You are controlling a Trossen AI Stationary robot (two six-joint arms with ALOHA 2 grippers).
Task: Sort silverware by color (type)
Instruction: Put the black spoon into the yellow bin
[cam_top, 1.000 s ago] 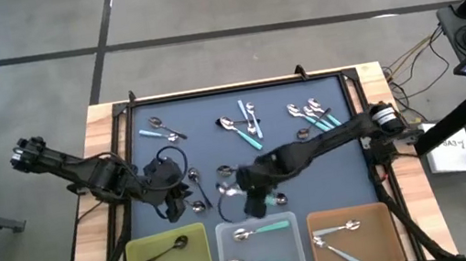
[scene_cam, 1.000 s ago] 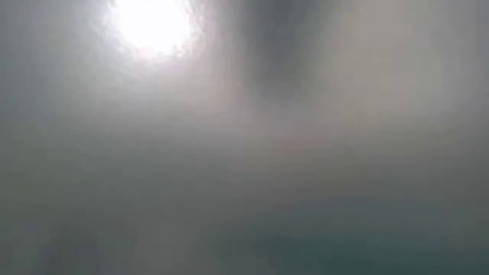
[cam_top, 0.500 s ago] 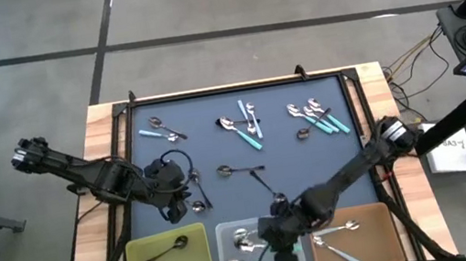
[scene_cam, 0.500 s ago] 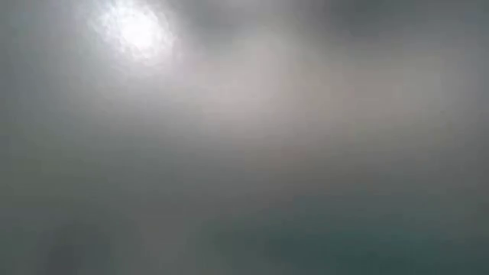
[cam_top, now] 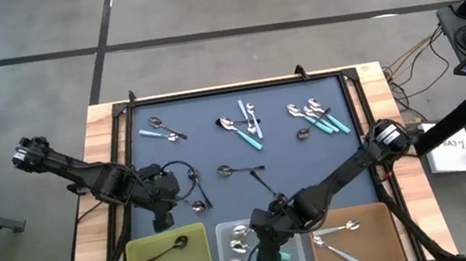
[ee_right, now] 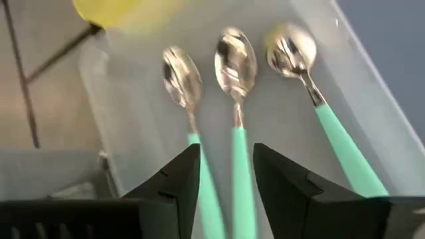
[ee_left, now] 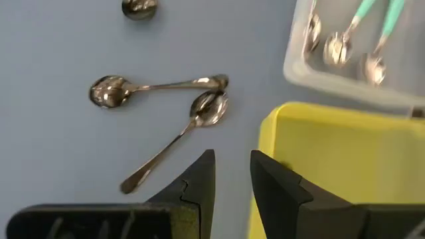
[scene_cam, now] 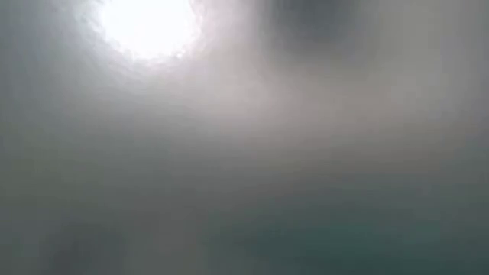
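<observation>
Right gripper (cam_top: 266, 257) has moved onto clear tray (cam_top: 227, 233) | fingers slightly apart, holding nothing | left gripper (ee_left: 232, 174) empty, narrowly open

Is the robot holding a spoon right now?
No. The right gripper is open over three teal spoons lying in the clear tray; the left gripper is empty.

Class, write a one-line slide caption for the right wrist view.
Right gripper open over the clear tray, where three teal-handled spoons lie side by side.
</observation>
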